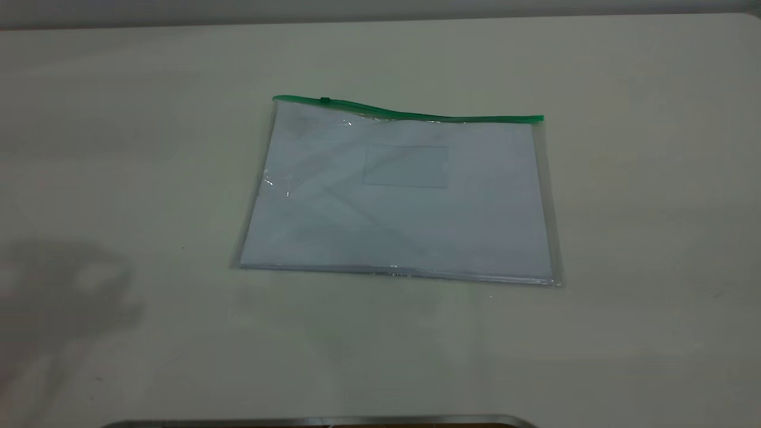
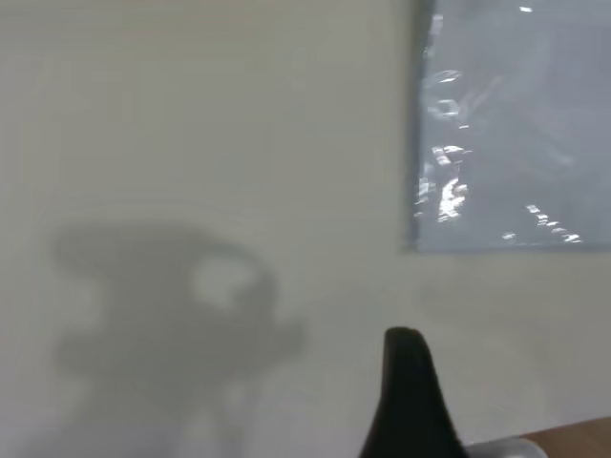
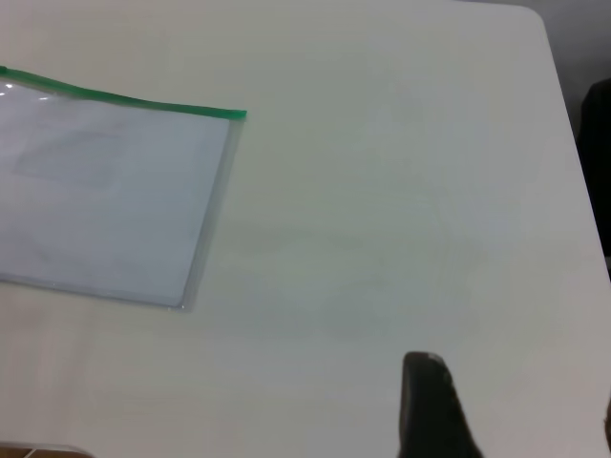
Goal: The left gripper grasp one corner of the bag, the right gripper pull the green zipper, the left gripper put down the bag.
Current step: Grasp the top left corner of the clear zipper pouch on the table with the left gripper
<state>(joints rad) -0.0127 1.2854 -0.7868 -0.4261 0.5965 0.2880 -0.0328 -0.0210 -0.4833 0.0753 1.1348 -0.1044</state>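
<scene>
Pale worktop (image 1: 119,119) with nothing begun: left gripper (image 2: 409,401) off to the side, jaws open; bag (image 1: 398,196) flat mid-worktop, green zipper (image 1: 410,113) untouched on far edge; right gripper (image 3: 434,410) likewise clear, jaws open, how far unreadable.

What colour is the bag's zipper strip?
Green; the zipper runs along the bag's far edge, clearest in the exterior view.
</scene>
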